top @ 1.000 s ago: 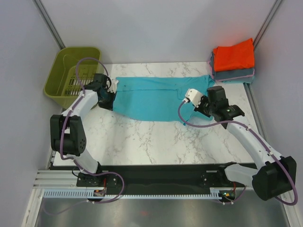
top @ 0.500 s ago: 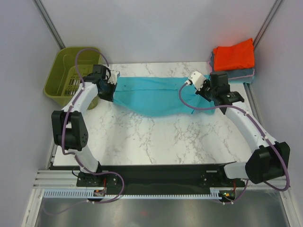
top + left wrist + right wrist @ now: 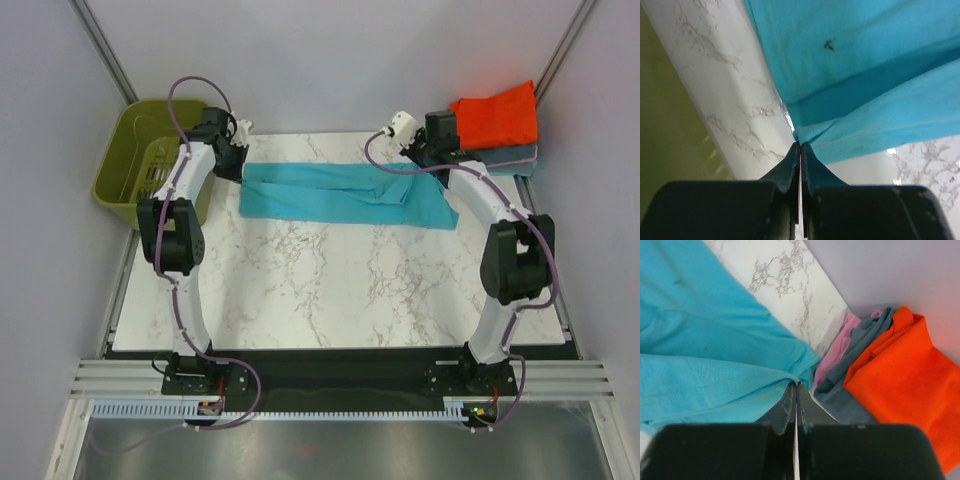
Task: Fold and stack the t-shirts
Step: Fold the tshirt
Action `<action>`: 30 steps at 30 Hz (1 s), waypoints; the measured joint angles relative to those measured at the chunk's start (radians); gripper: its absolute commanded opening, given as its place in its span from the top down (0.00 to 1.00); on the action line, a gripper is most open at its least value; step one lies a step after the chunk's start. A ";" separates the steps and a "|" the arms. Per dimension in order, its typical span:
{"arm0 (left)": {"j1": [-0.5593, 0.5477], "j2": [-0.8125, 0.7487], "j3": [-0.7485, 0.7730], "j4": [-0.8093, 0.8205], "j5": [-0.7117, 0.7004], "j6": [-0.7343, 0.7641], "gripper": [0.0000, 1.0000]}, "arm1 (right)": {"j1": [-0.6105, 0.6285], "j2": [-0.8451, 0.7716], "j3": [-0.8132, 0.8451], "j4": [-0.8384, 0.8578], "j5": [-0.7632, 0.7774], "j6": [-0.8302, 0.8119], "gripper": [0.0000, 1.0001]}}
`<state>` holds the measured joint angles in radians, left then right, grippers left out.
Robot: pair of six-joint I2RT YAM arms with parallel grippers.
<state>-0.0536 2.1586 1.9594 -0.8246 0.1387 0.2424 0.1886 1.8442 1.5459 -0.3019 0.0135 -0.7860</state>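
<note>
The teal shirt point(image 3: 340, 195) lies as a long band on the bench point(image 3: 330, 280), its axis running from left tool point(image 3: 800, 145) to right tool point(image 3: 796, 385) — each clenched on one end — with the stack point(image 3: 495, 120) just beyond the right tool.

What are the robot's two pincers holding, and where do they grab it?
Both hold the teal t-shirt: the left pincer pinches a fold at its left end, the right pincer a fold at its right end.
</note>
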 measured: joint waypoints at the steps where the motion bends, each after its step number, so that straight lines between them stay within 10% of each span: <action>1: 0.000 0.030 0.032 -0.001 -0.003 0.000 0.98 | -0.002 0.046 0.042 0.008 0.002 0.000 1.00; 5: 0.001 0.128 0.127 -0.004 -0.017 0.000 0.98 | -0.005 0.222 0.209 0.029 0.010 0.003 1.00; 9: 0.001 0.177 0.149 0.000 -0.063 -0.007 0.66 | -0.004 0.338 0.293 0.063 0.040 0.012 0.53; 11: 0.001 0.184 0.150 0.003 -0.087 -0.012 0.59 | -0.003 0.356 0.294 0.067 0.072 0.016 0.45; 30: -0.035 0.000 0.050 0.019 0.106 -0.048 0.53 | -0.070 0.037 0.111 0.034 -0.018 0.504 0.22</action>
<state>-0.0891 2.1586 2.0098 -0.8059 0.2447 0.1940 0.1188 1.8809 1.6566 -0.2684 -0.0040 -0.2817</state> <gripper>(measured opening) 0.474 0.739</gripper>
